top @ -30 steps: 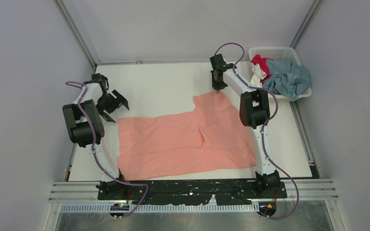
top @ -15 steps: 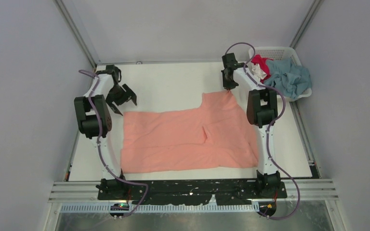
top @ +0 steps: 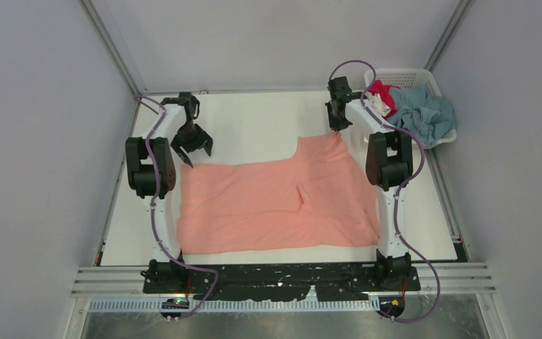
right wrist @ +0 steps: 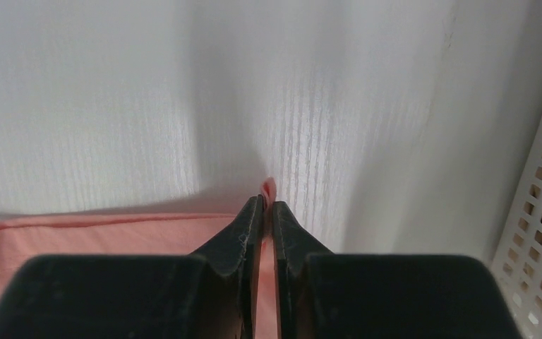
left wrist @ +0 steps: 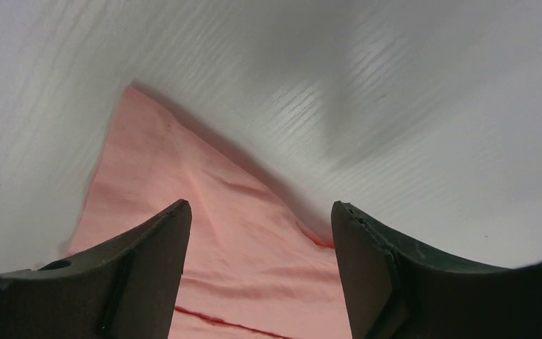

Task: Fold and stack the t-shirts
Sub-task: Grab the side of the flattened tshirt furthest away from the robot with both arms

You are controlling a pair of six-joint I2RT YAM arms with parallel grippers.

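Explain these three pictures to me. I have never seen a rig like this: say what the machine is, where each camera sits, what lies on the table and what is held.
It is a robot: two arms bolted at the table's near edge, each ending in a two-finger gripper. The wide picture comes from a fixed camera above and behind them; the other two come from cameras on the wrists. A salmon-pink t-shirt lies spread on the white table. The right gripper is shut on its far right corner. The left gripper is open, empty, over the shirt's far left corner. The white basket at far right holds blue cloth, red cloth and white cloth.
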